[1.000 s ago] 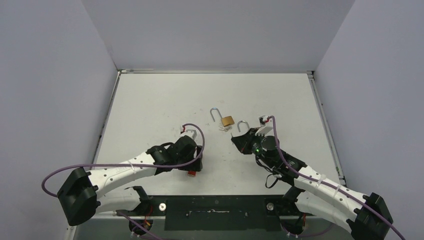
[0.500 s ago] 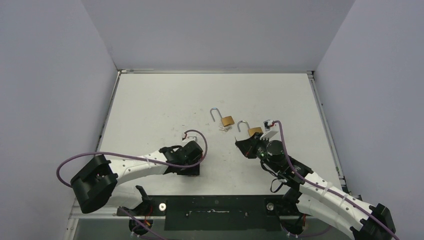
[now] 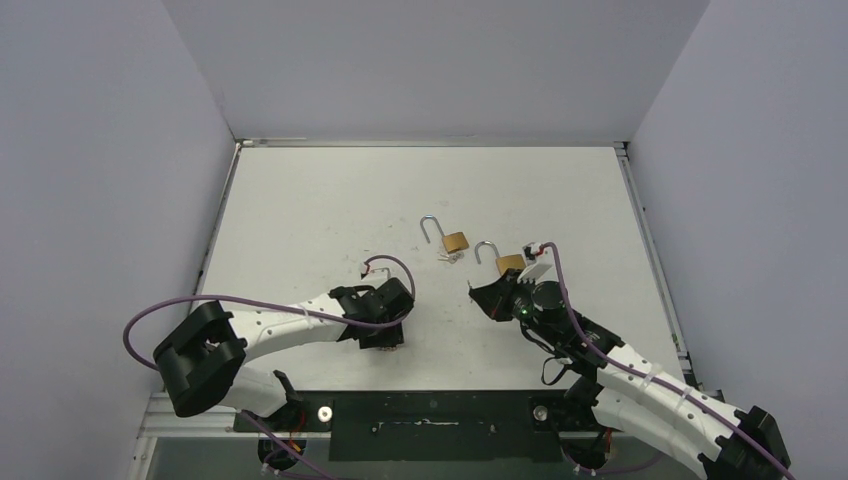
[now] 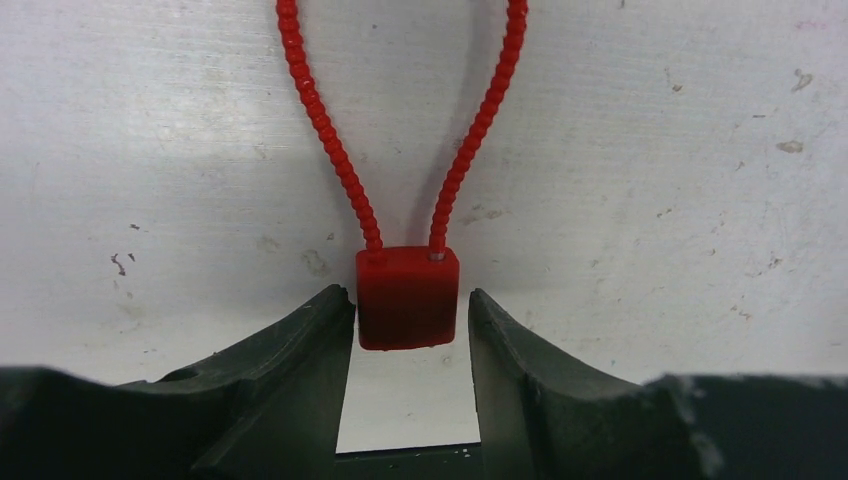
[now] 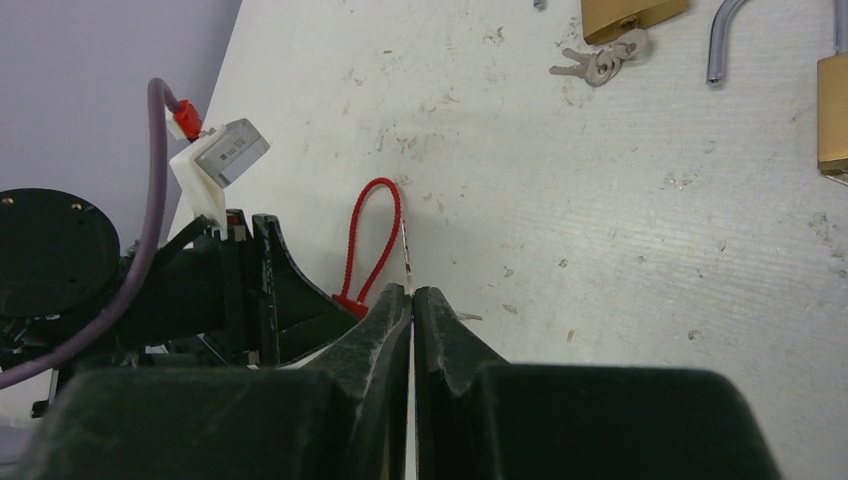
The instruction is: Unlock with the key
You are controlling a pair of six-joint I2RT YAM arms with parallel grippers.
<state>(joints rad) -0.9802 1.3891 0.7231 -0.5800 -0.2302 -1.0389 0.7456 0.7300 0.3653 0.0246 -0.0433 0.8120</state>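
Securing the lock: left hand (image 4: 410, 312) part-open, straddling small red cable-loop padlock (image 4: 408, 295), not clamped. Right hand (image 5: 412, 297) closed on thin silver key (image 5: 405, 250), padlock ahead-left. Next, probably: clamp, align key to keyhole.

A: How is the left end effector (image 4: 410, 305) set?
B: Held low, jaws narrowly parted, forearm stretched behind it.
A: And the right end effector (image 5: 412, 298)?
B: Its jaws are pressed together, a thin key (image 5: 406, 262) pinched at the tips.

Red lock (image 4: 408, 298), beaded cable loop closed, lies flat — silver key (image 5: 406, 255) held up off to the right.
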